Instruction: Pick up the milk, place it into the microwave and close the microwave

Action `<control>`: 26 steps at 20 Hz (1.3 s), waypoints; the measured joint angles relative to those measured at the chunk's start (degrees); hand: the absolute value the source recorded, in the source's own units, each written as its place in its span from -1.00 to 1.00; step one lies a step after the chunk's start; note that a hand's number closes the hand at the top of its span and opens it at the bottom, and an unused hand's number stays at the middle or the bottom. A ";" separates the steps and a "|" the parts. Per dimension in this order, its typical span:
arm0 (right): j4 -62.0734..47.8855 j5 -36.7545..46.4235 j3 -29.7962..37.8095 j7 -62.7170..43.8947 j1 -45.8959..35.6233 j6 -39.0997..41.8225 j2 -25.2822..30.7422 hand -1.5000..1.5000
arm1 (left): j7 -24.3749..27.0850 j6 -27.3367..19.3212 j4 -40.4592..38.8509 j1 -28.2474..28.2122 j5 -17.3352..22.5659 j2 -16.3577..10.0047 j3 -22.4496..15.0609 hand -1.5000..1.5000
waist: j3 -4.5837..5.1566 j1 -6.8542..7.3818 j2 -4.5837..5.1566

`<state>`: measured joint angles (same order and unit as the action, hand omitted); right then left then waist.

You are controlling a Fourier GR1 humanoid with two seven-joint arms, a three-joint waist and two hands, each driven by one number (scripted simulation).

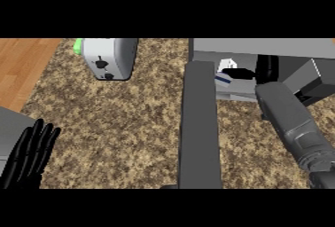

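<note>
Placement step: the right hand [241,73] reaches into the microwave [262,46] with the milk [227,64], so pick-up appears done and release is the step in hand. The next move, by judgement, calls for setting the carton upright on the cavity floor, opening the fingers, drawing the arm back past the microwave door [200,133], then swinging that door closed. Nearest, at 8 o'clock, the left hand [29,153] rests with fingers straight and together, holding nothing. From 6 o'clock towards 12 the open door runs as a long grey slab over the speckled table [118,124]. From 4 o'clock the right forearm [291,124] rises to 1 o'clock, just right of the door. Farther, at 1 o'clock, the right hand's fingers appear curled across the white, blue-marked milk, which sits inside the cavity mouth; whether it touches the floor cannot be told. The microwave shows nothing else inside. At 11 o'clock stands a toaster [110,57], its slots not visible.
</note>
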<state>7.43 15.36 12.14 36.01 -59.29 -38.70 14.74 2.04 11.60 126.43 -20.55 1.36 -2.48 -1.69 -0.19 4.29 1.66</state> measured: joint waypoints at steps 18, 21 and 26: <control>2.40 -6.20 5.80 7.59 4.04 16.11 1.69 -1.00 | 1.81 -1.19 1.31 -4.30 -3.38 1.82 -3.81 -1.00 | 0.54 -1.23 -1.08; 2.94 -6.88 6.11 8.59 5.53 18.39 0.72 -1.00 | 2.51 -0.88 1.37 -5.36 -2.66 1.80 -4.10 -1.00 | 0.64 -1.59 -1.35; 4.21 -7.65 5.81 11.12 9.07 25.16 -0.77 -1.00 | 1.20 -1.21 1.49 -4.11 -2.45 1.87 -4.55 -1.00 | 0.82 -2.29 -1.85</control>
<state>11.64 7.71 17.94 47.14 -50.22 -13.54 13.97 3.23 10.39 127.92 -24.66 -1.09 -0.61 -6.24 0.63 1.99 -0.19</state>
